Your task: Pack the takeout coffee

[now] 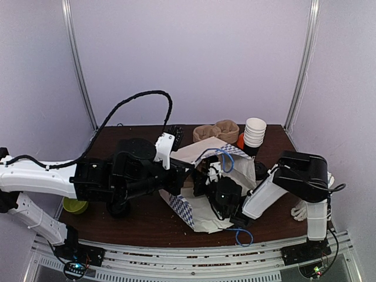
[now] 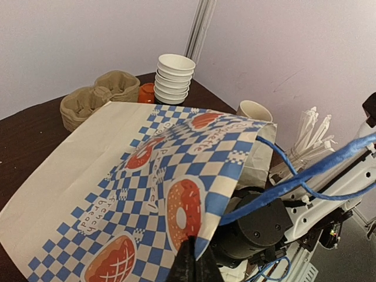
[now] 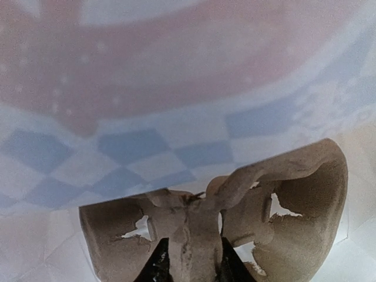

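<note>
The left claw [image 2: 192, 265] pinches the paper bag [image 2: 117, 194] by its rim to keep the mouth open at mid-tabletop [image 1: 147, 222], while the right claw [image 3: 191, 265], inside, clamps a pulp cup carrier [image 3: 282, 194] by its ridge — the coffee cup can't be made out for certain in any of the three views.

The left claw partly hides the right fingers [image 3: 157, 267] from the top view. At the right wrist the paper bag's checked print is blurred, and the bottom edge cuts off the pulp carrier [image 3: 235, 223].

Takeout coffee cup, not to be made out for certain in any of the three views (lid and lettering too), position untellable
</note>
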Motion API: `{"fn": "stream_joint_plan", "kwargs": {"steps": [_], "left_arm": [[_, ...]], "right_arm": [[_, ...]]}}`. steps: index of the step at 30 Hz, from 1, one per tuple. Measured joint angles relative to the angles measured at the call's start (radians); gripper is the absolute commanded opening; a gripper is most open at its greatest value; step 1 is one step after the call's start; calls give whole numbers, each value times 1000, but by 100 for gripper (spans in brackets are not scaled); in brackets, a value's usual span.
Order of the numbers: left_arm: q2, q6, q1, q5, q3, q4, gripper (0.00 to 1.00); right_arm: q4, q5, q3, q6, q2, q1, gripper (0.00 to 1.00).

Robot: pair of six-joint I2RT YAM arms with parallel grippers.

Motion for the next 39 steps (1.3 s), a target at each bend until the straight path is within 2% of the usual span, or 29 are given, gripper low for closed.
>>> {"fn": "stream_joint_plan", "kwargs": {"steps": [4,8,10,20,25,31,39], "left_arm": [[1,0,4,32,1,14,0],[2,0,7,54,1,15,0],[2,0,7,58,1,15,0],[2,-2,7,45,1,14,0],[-6,-14,8,11,0,13,0],[-53,-23,26,-23,-32,14,0],[-77,-22,31,-34,-60,10,0]], "right_arm": [[-2,-2,46,9,37,0,30],[-14,-13,60,27,73,-3,51],[-27,-27,60,42,77,-3,58],[-72,-120,8,80,35,-3,75],[-242,-204,-80,90,-175,5,78],[-475,-301,-158,69,-533,58,80],[-805,-375,-247,60,-841,132,79]]}}
